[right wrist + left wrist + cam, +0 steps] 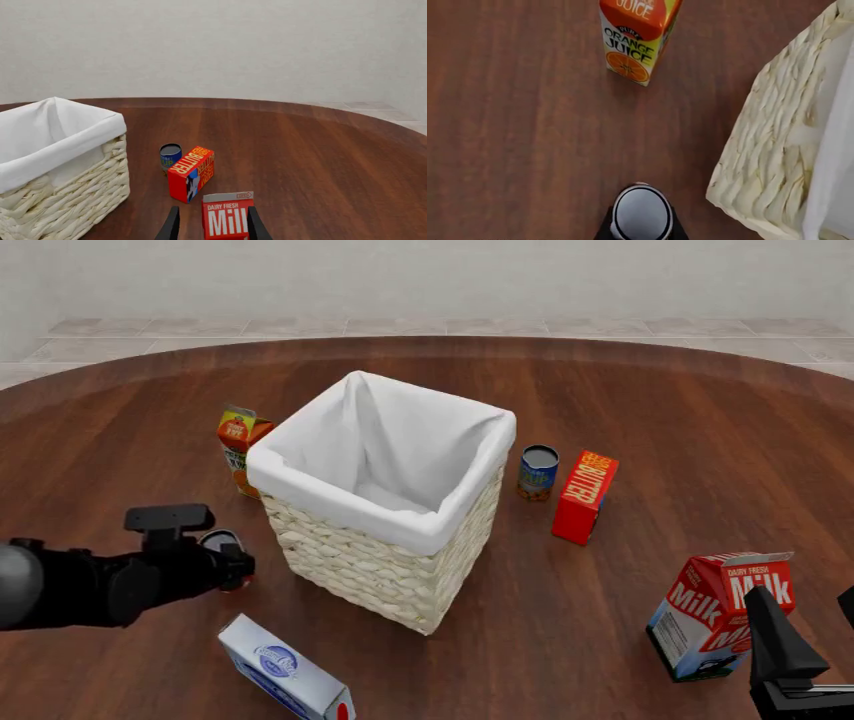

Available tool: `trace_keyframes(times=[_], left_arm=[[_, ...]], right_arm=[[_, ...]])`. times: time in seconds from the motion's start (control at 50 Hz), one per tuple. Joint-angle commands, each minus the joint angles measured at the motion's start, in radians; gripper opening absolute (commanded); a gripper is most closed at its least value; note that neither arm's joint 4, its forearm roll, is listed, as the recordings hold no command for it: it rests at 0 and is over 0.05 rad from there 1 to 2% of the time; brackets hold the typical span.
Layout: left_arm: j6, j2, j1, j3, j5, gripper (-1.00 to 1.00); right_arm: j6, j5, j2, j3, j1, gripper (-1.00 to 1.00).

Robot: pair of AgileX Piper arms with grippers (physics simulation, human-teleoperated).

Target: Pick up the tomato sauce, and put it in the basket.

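Nearest the camera in the front view: a white-and-blue rectangular carton [284, 672] lying flat on the dark wood table [641, 400], in front of the basket. Right side, near edge: right gripper [801, 665], black fingers spread wide and holding nothing, just beside a red-white-blue milk carton [718, 613]; in the right wrist view the carton top [227, 215] sits between the fingers, contact not discernible.

Left gripper [230, 558] is left of the basket, low near the tabletop, clamped on the small cylindrical tomato sauce can with silver top [222, 543]. Left wrist view shows that silver top [640, 212] squeezed between the black fingers, wicker wall alongside. Can is outside the basket, near its left wall.

Centre: large square cream wicker basket with white cloth lining [350, 558], upright.

Behind the left gripper, an orange juice carton [239, 445] stands touching or just beside the basket's far-left corner.

Right of the basket: upright red butter box [583, 496], and beyond it the blue-and-yellow labelled can [537, 473].
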State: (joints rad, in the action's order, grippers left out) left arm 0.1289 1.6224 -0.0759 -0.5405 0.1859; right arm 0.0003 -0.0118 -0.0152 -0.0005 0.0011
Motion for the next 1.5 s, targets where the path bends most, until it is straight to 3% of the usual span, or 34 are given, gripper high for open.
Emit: trace_keyframes(times=[0.02,0.3,1.04,1.5], left_arm=[[-0.022,-0.027,0.011,0.002,-0.010,-1.00],[-0.028,-0.150,-0.007,0.016,-0.059,-1.00],[-0.027,-0.670,-0.003,-0.001,-0.457,-1.00],[-0.013,-0.891,-0.046,-0.122,-0.706,-1.00]], right_arm=[[0.000,0.000,0.000,0.000,0.000,1.00],[0.000,0.000,0.000,0.000,0.000,1.00],[0.000,0.000,0.000,0.000,0.000,1.00],[0.000,0.000,0.000,0.000,0.000,1.00]])
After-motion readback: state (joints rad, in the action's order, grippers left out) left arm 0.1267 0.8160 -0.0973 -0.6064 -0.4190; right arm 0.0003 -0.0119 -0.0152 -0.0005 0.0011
